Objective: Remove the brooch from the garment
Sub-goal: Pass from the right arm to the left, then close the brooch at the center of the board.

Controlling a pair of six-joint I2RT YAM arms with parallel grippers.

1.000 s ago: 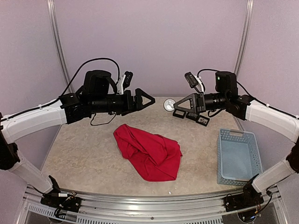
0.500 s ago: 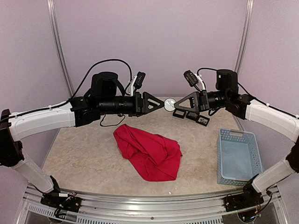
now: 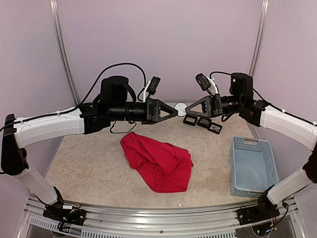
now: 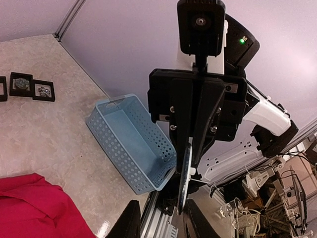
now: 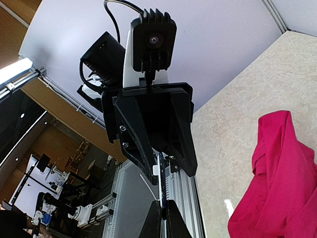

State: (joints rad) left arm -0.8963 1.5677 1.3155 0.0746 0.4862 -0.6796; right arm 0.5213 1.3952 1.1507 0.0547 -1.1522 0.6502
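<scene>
1. Right claw (image 3: 188, 110): clenched. Its two fingers are pressed onto the faces of the brooch (image 3: 181, 106), a thin white round disc, and grip it at the fingertips.
2. Left claw (image 3: 174, 111): released. It points tip to tip at the right claw. In the left wrist view its fingers (image 4: 130, 222) stand apart on either side of the disc, which shows edge-on. A gap is visible on one side of the disc; contact on the other side cannot be confirmed.
3. Brooch position: in the air between the two claw tips, above the far middle of the surface (image 3: 84, 163). It is off the garment and well apart from it.
4. Arm posture: both arms reach inward from the two sides and run roughly level, so the claws meet near the centre line.
5. Garment (image 3: 158, 161): bright red fabric, crumpled into a folded heap. It lies on the surface below the claws and nearer the arm bases. Neither claw touches it.
6. Display boxes (image 3: 203, 121): small black-framed boxes in a row on the surface, under the right claw and beyond the garment.
7. Basket (image 3: 250, 140): pale blue perforated plastic. It stands on the right side of the surface, well apart from the garment.
</scene>
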